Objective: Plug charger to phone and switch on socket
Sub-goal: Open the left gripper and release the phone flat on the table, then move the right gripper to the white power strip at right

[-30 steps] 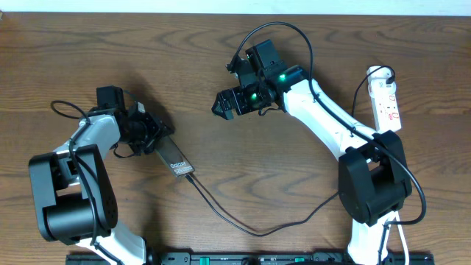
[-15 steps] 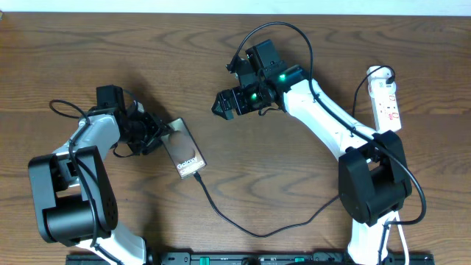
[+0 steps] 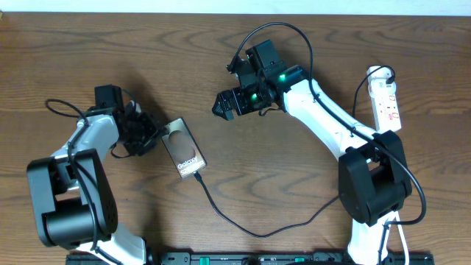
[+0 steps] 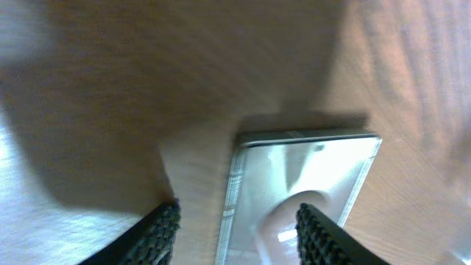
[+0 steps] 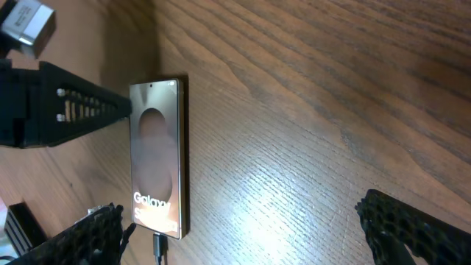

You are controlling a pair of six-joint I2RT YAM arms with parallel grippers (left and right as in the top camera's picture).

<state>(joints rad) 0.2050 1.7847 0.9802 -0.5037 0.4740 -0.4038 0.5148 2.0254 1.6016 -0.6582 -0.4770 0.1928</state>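
Note:
The phone [image 3: 183,150] lies flat on the wooden table, brown screen up with an oval and white "Galaxy" text. It also shows in the right wrist view [image 5: 156,154] and the left wrist view [image 4: 294,191]. The charger cable [image 3: 243,224] is plugged into the phone's lower end [image 5: 160,244] and runs right toward the socket [image 3: 385,99], a white strip at the far right. My left gripper [image 3: 149,132] is open and empty, just left of the phone [image 4: 239,232]. My right gripper [image 3: 222,104] is open and empty, above the table right of the phone [image 5: 243,235].
The right arm's base [image 3: 374,184] stands near the socket. The left arm's base [image 3: 70,199] is at the lower left. A black rail [image 3: 243,258] runs along the front edge. The socket's white cord [image 3: 397,232] hangs down at the right.
The phone went from held on edge in my left gripper to lying flat on the table. My left gripper has let go and backed off to the left. The right arm has not moved.

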